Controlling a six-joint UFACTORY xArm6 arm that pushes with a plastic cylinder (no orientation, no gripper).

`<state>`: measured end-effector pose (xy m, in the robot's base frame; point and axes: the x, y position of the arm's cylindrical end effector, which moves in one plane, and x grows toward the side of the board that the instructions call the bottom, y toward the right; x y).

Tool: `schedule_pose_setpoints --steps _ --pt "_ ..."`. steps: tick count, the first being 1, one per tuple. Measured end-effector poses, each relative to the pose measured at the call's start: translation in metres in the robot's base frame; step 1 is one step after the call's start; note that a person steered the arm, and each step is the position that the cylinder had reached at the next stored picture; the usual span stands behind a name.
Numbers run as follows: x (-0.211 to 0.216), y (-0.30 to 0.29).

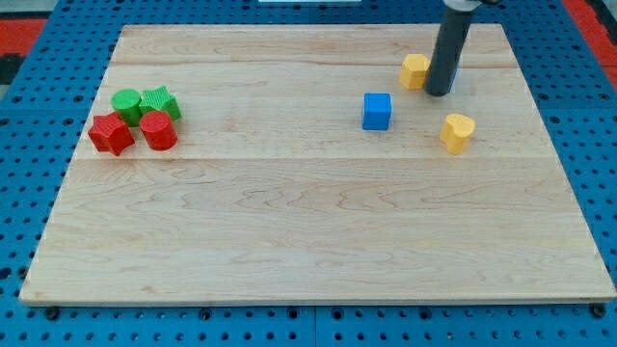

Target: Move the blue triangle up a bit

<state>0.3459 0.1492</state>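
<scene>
My tip (439, 93) rests on the wooden board (308, 222) near the view's top right. A yellow block (414, 70) sits right against the rod's left side. A blue block (377, 111), which looks like a cube, lies down and to the left of the tip, apart from it. I cannot make out any blue triangle; the rod hides the spot just behind it. A second yellow block (458, 132), roughly heart-shaped, lies below and slightly right of the tip.
At the view's left is a tight cluster: a green round block (126, 101), a green star-like block (160, 100), a red star-like block (111, 133) and a red round block (158, 130). A blue pegboard (29, 116) surrounds the board.
</scene>
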Motion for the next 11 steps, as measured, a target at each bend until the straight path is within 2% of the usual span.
schedule_pose_setpoints --steps 1,2,5,6,7,9,10,11 --pt "0.006 0.001" --pt "-0.016 0.024" --pt "-0.023 0.057" --pt "-0.044 0.022" --pt "-0.058 0.014" --pt "-0.056 0.050" --pt "-0.087 0.050" --pt "-0.099 0.040"
